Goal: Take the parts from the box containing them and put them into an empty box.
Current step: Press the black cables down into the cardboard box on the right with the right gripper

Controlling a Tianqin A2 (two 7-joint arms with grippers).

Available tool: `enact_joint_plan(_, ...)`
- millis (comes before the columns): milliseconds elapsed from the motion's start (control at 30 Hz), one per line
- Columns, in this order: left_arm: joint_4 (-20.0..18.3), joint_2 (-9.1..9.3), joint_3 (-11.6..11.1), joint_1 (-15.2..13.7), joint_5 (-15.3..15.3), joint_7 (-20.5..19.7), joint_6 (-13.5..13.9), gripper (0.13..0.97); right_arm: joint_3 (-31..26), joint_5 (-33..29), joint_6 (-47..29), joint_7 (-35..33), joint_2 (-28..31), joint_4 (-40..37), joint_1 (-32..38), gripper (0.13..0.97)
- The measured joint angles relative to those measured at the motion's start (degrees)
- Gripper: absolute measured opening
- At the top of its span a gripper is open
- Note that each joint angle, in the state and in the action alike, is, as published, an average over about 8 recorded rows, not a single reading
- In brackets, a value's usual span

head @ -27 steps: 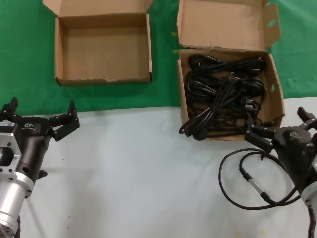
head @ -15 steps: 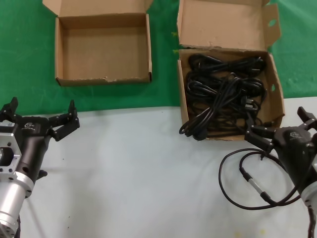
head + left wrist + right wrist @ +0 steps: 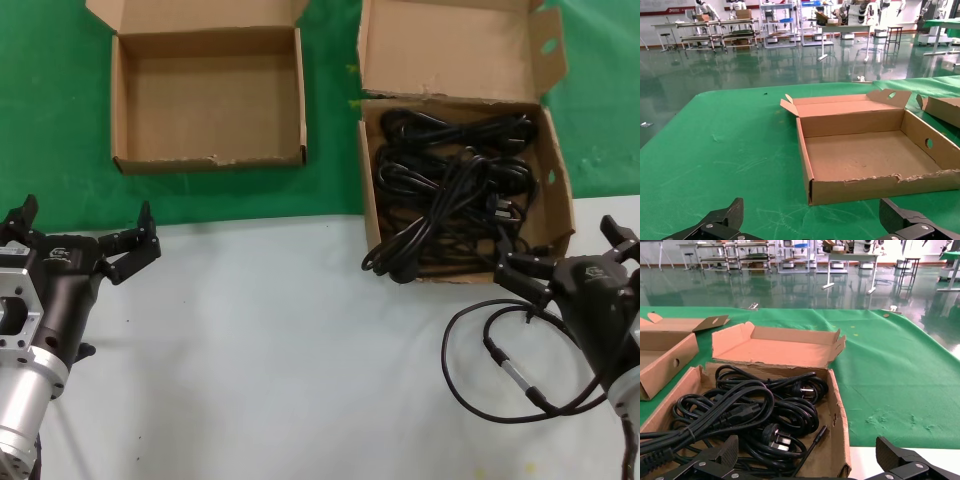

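The power cords lay heaped in the box with the tall holed lid, on the green mat to our right, several coils tangled over one another and one loop spilling over the front wall onto the white table. From the right wrist view we could see two plugs lying near the top of the pile, with a bound bundle running across the nearer side. Our right gripper hovered just in front of that box's near wall, fingers spread wide and holding nothing. We judged the first pick had not begun, and that it would go best by dropping onto a bound bundle rather than a single loose strand, so the whole coil would lift cleanly instead of dragging its neighbours. We also needed to keep clear of the looped cable with the silver connector lying on the table beside the gripper. The empty box sat well apart to the left, and our left gripper waited in front of it, likewise open and empty.
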Motion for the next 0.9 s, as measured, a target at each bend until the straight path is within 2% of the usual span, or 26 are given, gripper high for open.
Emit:
enact_joint_plan(333, 0.0, 0.0, 0.0, 0.0, 0.0, 0.0, 0.0, 0.923, 0.0, 0.0, 0.0, 0.0, 0.0, 0.0, 0.0, 0.966)
enact_joint_plan(633, 0.0, 0.0, 0.0, 0.0, 0.0, 0.0, 0.0, 0.816, -0.21, 0.06, 0.19, 0.02, 0.26, 0.21, -0.04, 0.966)
enact_joint_plan(800, 0.0, 0.0, 0.0, 0.0, 0.0, 0.0, 0.0, 0.708, -0.08, -0.12, -0.68, -0.83, 0.87, 1.19, -0.23, 0.966)
enact_joint_plan(900, 0.0, 0.0, 0.0, 0.0, 0.0, 0.0, 0.0, 0.643, 0.97, -0.1, -3.64, -3.49, 1.28, 2.25, -0.38, 0.966)
